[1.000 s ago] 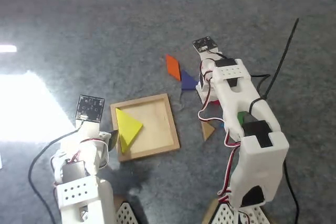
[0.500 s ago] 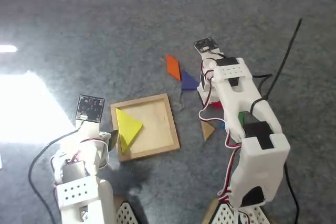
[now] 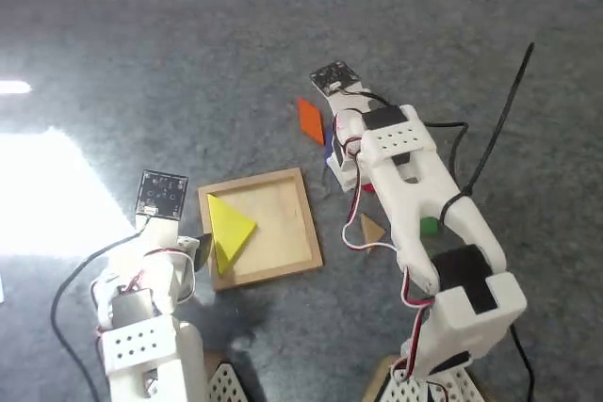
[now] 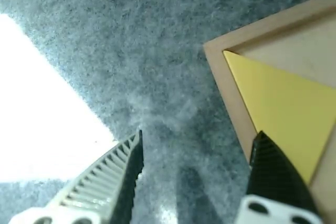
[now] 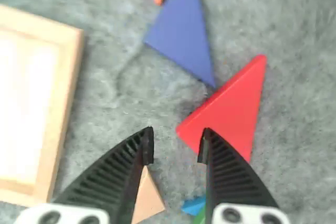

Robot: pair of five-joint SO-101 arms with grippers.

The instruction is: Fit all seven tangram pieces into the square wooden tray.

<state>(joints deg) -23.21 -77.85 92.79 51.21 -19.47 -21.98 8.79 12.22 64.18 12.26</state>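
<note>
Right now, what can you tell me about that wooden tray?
The tray is square and looks like pale, unpainted wood, with a raised rim around a shallow flat floor. It lies flat on the grey table, turned slightly askew. A yellow triangle lies inside along one side, and the rest of the floor is bare. The left gripper hangs open just off that side's corner.

no legible text, labels or numbers
</note>
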